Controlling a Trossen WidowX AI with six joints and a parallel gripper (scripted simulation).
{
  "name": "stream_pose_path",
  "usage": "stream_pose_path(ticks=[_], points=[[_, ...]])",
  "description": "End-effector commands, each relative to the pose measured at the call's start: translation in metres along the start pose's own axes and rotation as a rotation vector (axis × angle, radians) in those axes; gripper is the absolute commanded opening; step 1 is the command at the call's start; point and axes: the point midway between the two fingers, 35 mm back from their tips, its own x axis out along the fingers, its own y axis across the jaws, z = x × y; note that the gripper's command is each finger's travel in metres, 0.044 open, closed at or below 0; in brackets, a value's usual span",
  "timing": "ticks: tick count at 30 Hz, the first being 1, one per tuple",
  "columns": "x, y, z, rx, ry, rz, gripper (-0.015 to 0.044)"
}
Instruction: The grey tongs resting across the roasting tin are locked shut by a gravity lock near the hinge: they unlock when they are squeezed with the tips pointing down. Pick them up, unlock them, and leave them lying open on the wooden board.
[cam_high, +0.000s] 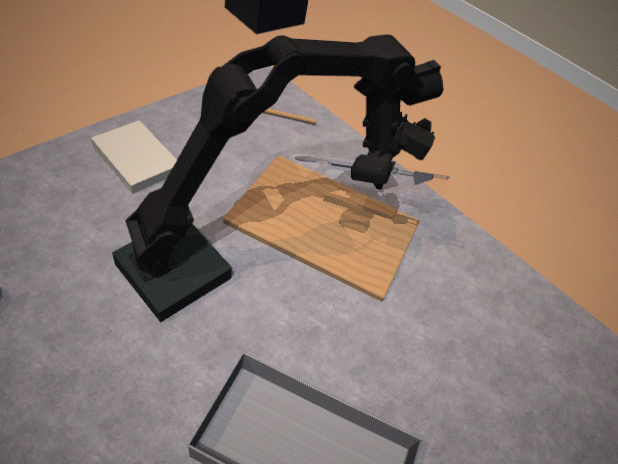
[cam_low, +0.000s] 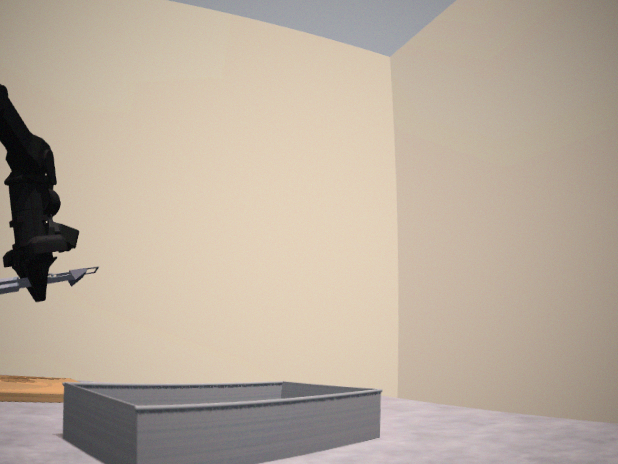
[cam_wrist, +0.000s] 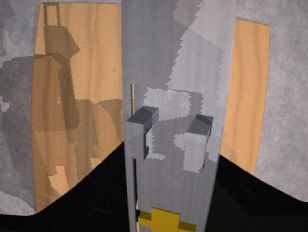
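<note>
The grey tongs (cam_high: 340, 163) (cam_low: 77, 276) (cam_wrist: 175, 60) are held in the air above the far edge of the wooden board (cam_high: 380, 280) (cam_low: 30, 395) (cam_wrist: 250, 90). They lie nearly level; in the exterior view the end with the wedge-shaped piece and thin loop is slightly higher. Their arms look close together; whether the lock is released cannot be told. My gripper (cam_high: 375, 176) (cam_low: 39, 295) (cam_wrist: 159, 147) points down and is shut on the tongs around their middle. A yellow part shows at the bottom of the wrist view. The roasting tin (cam_high: 325, 390) (cam_low: 255, 425) is empty of tongs.
A cream block (cam_high: 135, 155) lies left of the arm. A thin wooden stick (cam_high: 292, 117) lies behind the arm, partly hidden by it. The dark green base (cam_high: 200, 280) carries the arm. A black box (cam_high: 267, 15) shows at the top of the top view.
</note>
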Motion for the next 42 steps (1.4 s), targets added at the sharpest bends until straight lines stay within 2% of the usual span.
stream_pose_path(ticks=[1, 13, 23, 42], points=[[-0.002, -0.001, 0.0, 0.021, 0.058, 0.011, -0.015], [-0.005, -0.01, -0.006, 0.083, 0.265, 0.03, -0.015], [-0.003, -0.009, -0.007, 0.084, 0.268, 0.03, -0.015], [0.027, -0.005, -0.012, 0.084, 0.267, 0.03, -0.015]])
